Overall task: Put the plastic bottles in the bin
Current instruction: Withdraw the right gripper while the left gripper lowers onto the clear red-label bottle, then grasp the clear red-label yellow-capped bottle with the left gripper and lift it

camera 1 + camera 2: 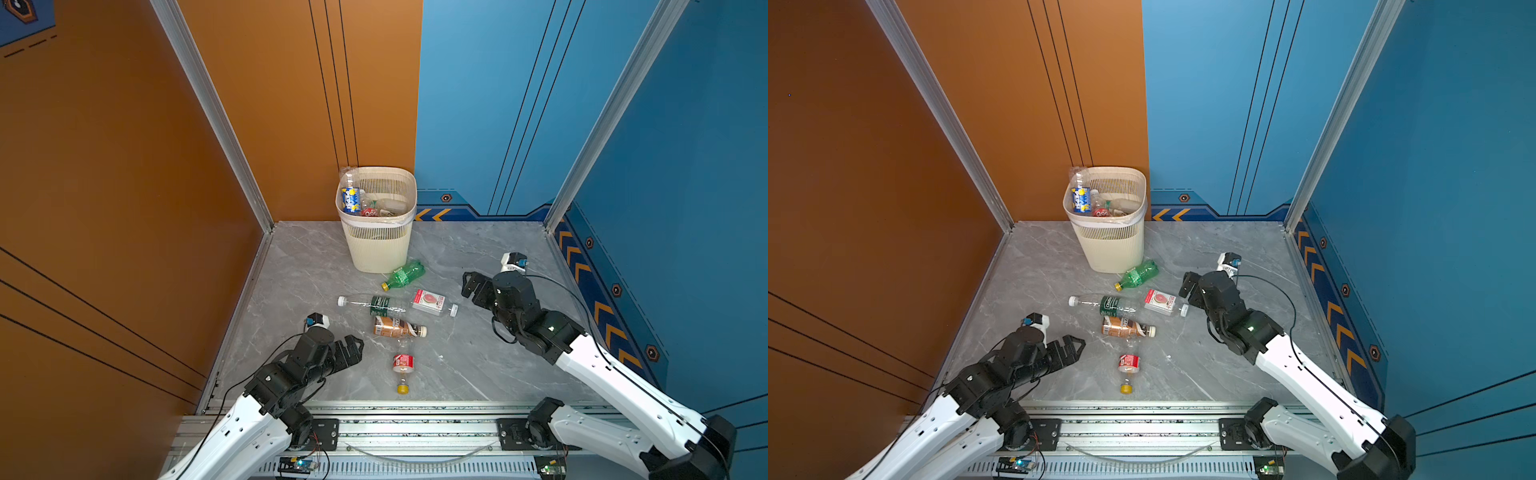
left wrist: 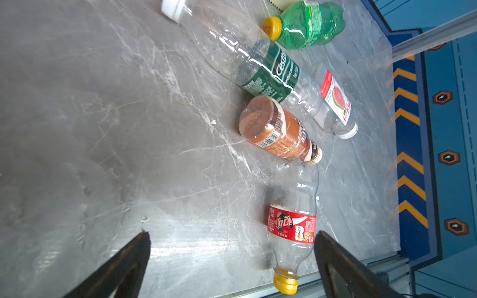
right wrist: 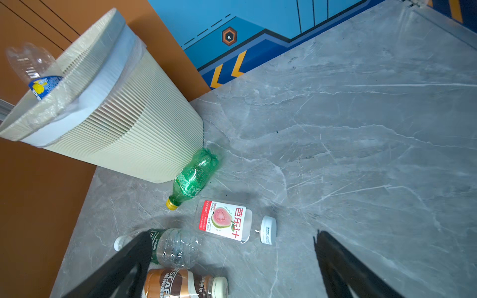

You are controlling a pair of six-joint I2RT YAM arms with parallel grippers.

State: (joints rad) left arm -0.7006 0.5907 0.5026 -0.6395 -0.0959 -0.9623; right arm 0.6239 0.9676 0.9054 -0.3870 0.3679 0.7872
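Lower left in a top view, the left gripper (image 1: 355,351) hovers, jaws spread, nothing held. At centre, five plastic bottles (image 1: 397,327) lie scattered on the grey table (image 1: 478,357), and just above them the bin (image 1: 376,249) holds more. At right, the right gripper (image 1: 471,289) gapes wide and empty.

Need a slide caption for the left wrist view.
Open left gripper hovers over the grey table, the red-label bottle nearest, four more plastic bottles lying beyond.

bin (image 1: 376,249) cream, slatted | table (image 1: 478,353) grey marbled | soda bottle (image 1: 405,274) green, yellow cap | coffee bottle (image 1: 395,327) brown
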